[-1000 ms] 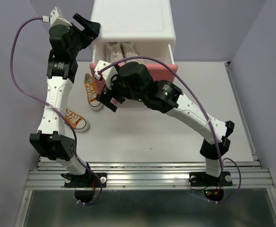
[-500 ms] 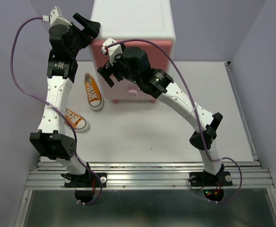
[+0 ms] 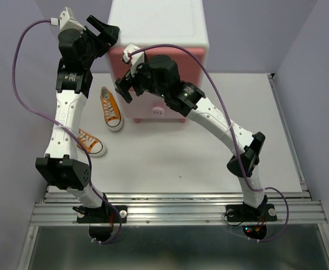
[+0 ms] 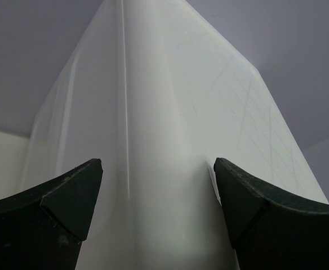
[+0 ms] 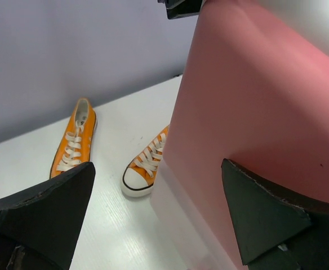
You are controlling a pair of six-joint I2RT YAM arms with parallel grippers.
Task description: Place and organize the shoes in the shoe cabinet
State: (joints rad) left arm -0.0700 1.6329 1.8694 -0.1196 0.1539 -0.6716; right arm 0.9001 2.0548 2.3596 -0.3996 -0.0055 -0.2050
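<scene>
Two orange sneakers (image 3: 111, 109) lie loose on the counter (image 3: 209, 152), both off to the left of the right pincer (image 5: 157, 166). That pincer is spread wide, right up at the shoe cabinet's (image 3: 159, 25) pink drawer front (image 5: 266, 95). The left pincer (image 4: 156, 169) is spread wide too, straddling the cabinet's white upper corner.

Seen from above, the right arm (image 3: 209, 118) covers much of the cabinet's (image 3: 159, 25) pink front, and the picture's top edge cuts off the cabinet's back. The left arm (image 3: 63, 121) hides the heel end of the orange shoe (image 3: 92, 145) near the table's (image 3: 181, 157) left edge. In the right wrist view the cabinet hides the heel of the second orange shoe (image 5: 146, 164).
</scene>
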